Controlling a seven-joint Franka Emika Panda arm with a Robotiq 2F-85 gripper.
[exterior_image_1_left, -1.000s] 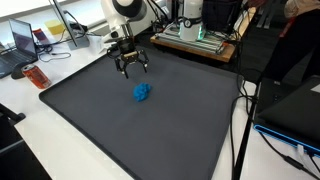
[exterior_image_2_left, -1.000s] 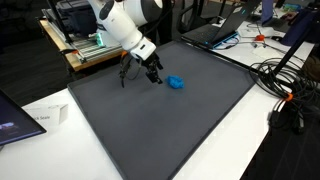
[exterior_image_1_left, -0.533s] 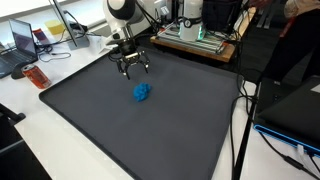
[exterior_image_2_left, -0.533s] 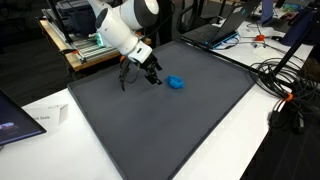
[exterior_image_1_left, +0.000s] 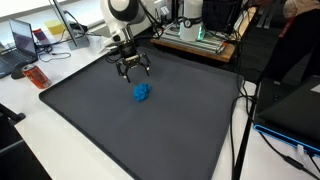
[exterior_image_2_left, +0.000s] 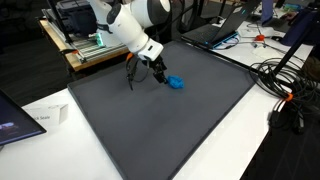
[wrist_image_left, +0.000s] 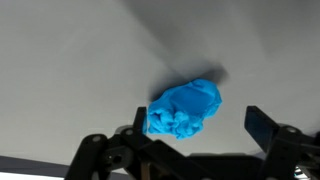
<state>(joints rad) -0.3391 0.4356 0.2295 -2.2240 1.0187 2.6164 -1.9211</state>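
**Desk** (exterior_image_1_left: 18, 135): white top, showing along the near left edge in an exterior view.

**Mat** (exterior_image_1_left: 130, 140): dark grey and flat. It covers most of the desk from the near edge to the far side.

**Blue lump** (exterior_image_1_left: 142, 93): a small crumpled thing, bright blue. It lies on the mat around the middle, somewhat toward the far side, and it is the only thing on the mat. It also shows in an exterior view (exterior_image_2_left: 175, 83) and in the wrist view (wrist_image_left: 187, 108), where it sits in the span between the two fingers, closer to the left one.

**Pincer** (exterior_image_1_left: 131, 70): dark, pointing down over the mat, jaws spread wide with nothing between the pads. It stands just beyond the blue lump, on its far-left side. No contact with the lump can be seen.

**Arm** (exterior_image_2_left: 130, 25): white, reaching in from the far side above the pincer.

**Red can** (exterior_image_1_left: 36, 76): on the white desk top, just off the mat's left edge.

**Laptop** (exterior_image_1_left: 27, 41): open, far left.

**Equipment rack** (exterior_image_1_left: 195, 35): along the far edge, behind the arm.

**Cables** (exterior_image_2_left: 288, 90): black, bundled off the mat's right side.
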